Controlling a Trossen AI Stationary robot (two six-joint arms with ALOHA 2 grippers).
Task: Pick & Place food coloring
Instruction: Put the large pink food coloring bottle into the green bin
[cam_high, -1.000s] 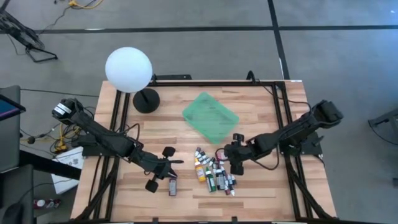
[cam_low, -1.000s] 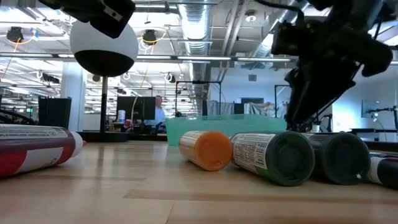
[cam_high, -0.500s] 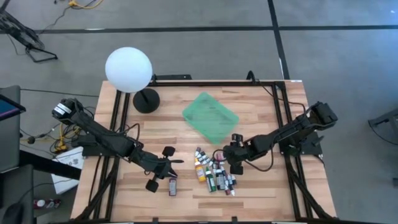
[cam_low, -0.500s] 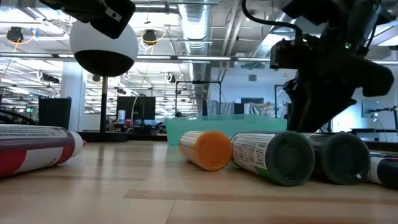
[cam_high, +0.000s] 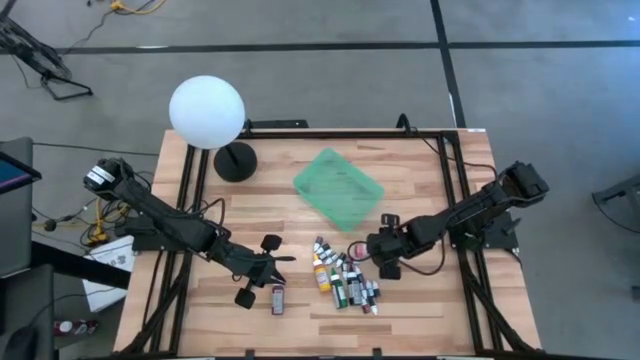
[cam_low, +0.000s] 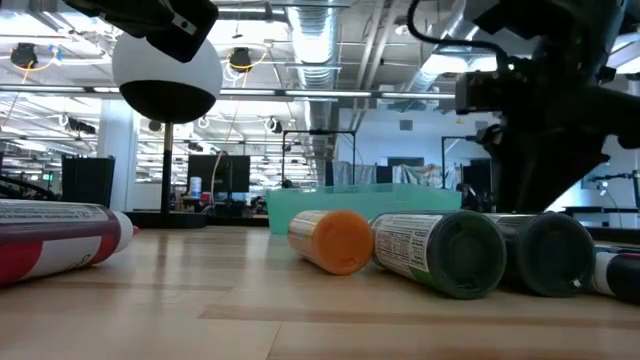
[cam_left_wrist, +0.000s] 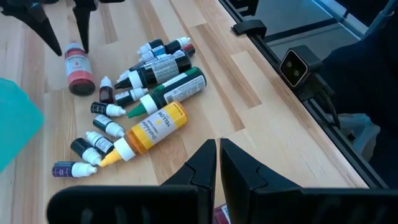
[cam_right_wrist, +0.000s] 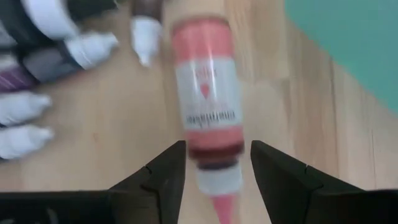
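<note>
Pink plastic food-coloring bottle (cam_right_wrist: 206, 99) lies on its side on the wood table (cam_high: 420, 315), between the spread fingers of the right gripper (cam_right_wrist: 211, 165), not yet pinched. It looks light, smooth and apt to roll (best pinched across the labelled body). Half a second earlier that gripper sat slightly nearer the bottle pile (cam_high: 345, 278). The left gripper (cam_left_wrist: 217, 155) waits, pressed together.

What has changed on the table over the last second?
The right gripper has shifted slightly away from the pile of food coloring bottles, toward the table's right side. Its fingers stand open, straddling the pink bottle without gripping it. The left gripper stayed shut in place, and the green tray, the bottles and the white globe lamp did not move.
</note>
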